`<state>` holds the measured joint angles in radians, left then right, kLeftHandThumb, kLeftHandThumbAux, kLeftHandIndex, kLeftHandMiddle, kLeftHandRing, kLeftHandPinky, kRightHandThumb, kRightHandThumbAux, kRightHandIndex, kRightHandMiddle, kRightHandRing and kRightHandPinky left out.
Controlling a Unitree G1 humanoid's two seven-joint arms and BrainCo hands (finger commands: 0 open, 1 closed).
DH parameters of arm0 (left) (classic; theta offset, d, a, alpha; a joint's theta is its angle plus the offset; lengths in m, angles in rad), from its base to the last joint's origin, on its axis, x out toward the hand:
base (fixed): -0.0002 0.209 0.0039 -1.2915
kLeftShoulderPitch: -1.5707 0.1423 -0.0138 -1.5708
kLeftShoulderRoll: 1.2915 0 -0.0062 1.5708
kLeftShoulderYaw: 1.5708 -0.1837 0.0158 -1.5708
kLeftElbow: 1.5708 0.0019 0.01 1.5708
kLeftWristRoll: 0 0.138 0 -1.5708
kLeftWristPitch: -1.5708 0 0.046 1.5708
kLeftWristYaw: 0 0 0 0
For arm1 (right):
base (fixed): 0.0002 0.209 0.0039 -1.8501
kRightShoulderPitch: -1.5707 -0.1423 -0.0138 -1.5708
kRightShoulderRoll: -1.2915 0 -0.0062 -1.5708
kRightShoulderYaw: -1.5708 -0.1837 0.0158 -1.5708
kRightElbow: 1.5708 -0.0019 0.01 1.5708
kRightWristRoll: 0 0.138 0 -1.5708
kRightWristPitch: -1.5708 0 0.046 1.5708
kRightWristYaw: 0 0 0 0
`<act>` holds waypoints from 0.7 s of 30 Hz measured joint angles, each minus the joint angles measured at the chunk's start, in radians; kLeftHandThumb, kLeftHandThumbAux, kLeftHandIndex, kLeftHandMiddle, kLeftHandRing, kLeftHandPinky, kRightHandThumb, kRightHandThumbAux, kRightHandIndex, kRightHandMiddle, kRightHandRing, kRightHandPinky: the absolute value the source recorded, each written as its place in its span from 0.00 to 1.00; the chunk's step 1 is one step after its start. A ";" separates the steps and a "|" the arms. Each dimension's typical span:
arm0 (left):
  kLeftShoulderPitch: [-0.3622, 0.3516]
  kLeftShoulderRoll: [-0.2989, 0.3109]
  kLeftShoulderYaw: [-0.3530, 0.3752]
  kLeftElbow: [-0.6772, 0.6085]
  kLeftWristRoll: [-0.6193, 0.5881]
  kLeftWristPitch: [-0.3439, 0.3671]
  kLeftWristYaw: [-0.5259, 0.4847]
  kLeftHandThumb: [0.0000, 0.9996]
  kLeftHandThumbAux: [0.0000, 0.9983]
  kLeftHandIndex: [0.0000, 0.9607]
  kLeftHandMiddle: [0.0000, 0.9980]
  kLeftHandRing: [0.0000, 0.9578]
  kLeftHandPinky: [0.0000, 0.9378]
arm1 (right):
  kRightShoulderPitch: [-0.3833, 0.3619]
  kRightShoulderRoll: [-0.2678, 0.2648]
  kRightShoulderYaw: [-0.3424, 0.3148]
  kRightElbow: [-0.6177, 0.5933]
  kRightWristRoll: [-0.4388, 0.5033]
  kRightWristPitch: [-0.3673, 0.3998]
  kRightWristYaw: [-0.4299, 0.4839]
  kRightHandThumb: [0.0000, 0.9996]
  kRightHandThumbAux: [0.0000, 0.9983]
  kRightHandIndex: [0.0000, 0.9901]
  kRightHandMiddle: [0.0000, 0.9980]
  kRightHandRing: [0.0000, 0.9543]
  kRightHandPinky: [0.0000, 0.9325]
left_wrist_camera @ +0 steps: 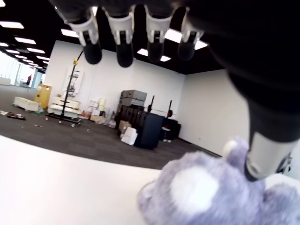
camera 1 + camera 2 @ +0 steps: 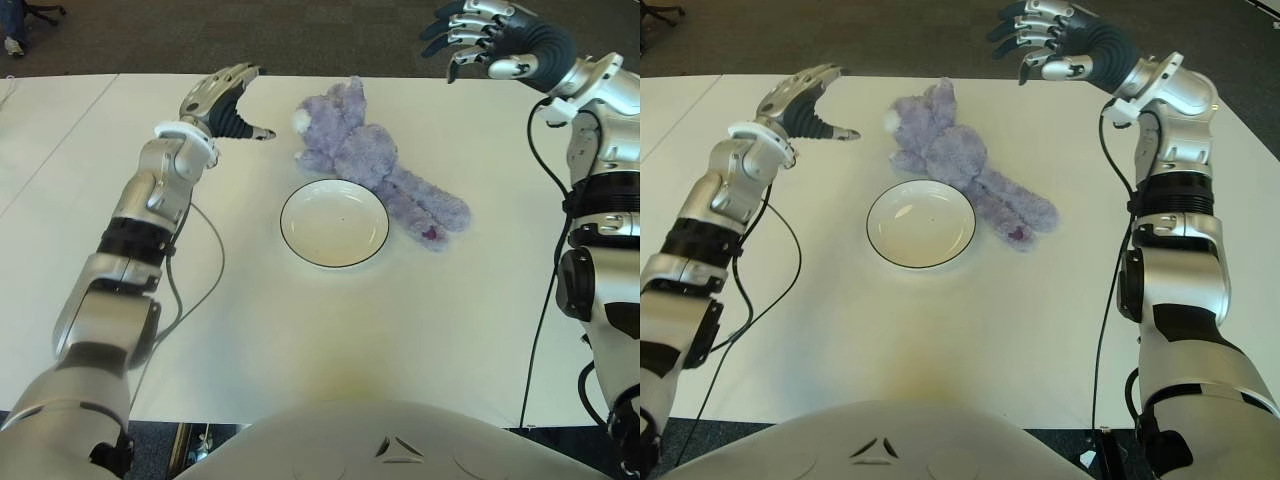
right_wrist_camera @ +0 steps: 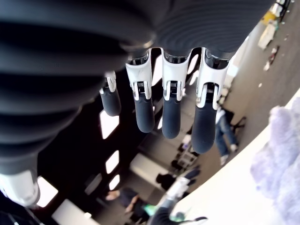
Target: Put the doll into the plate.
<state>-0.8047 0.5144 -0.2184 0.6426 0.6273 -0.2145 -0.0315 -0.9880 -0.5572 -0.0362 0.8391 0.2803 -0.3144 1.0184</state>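
Left hand [image 2: 225, 105] open beside diagonally lying doll [image 2: 375, 165].

I can read no text, label, brand or number anywhere in these views. At the lower middle of the frame, on my chest [image 2: 400, 440], there is only a small triangle mark [image 2: 397, 448], a sign without any letters.

Left hand [image 1: 154, 33]: four fingers [image 1: 124, 44] extended, spread, holding nothing; thumb [image 1: 265, 150] reaches toward the doll [image 1: 201, 192]. Doll: purple plush with white patch, lying on white table [image 1: 61, 183]. Beyond doll, stacked cases [image 1: 136, 115] by the wall.
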 measured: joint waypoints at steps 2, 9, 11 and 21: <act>-0.054 -0.025 0.001 0.080 -0.013 -0.036 0.013 0.06 0.60 0.02 0.03 0.03 0.03 | -0.012 0.011 0.014 0.054 -0.042 -0.029 -0.042 0.21 0.49 0.08 0.02 0.01 0.00; -0.205 -0.100 0.019 0.339 -0.081 -0.123 0.038 0.05 0.62 0.01 0.00 0.00 0.00 | -0.043 0.054 0.066 0.204 -0.191 -0.120 -0.241 0.25 0.49 0.07 0.00 0.00 0.00; -0.242 -0.120 0.028 0.407 -0.101 -0.138 0.046 0.05 0.62 0.00 0.00 0.00 0.00 | -0.050 0.069 0.084 0.245 -0.235 -0.141 -0.306 0.25 0.49 0.07 0.00 0.00 0.00; -0.330 -0.235 0.044 0.618 -0.160 -0.174 0.063 0.06 0.64 0.00 0.00 0.00 0.00 | -0.066 0.171 0.165 0.422 -0.423 -0.131 -0.577 0.28 0.48 0.10 0.00 0.00 0.00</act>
<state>-1.1349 0.2798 -0.1748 1.2609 0.4673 -0.3882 0.0313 -1.0543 -0.3866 0.1292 1.2609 -0.1430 -0.4451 0.4413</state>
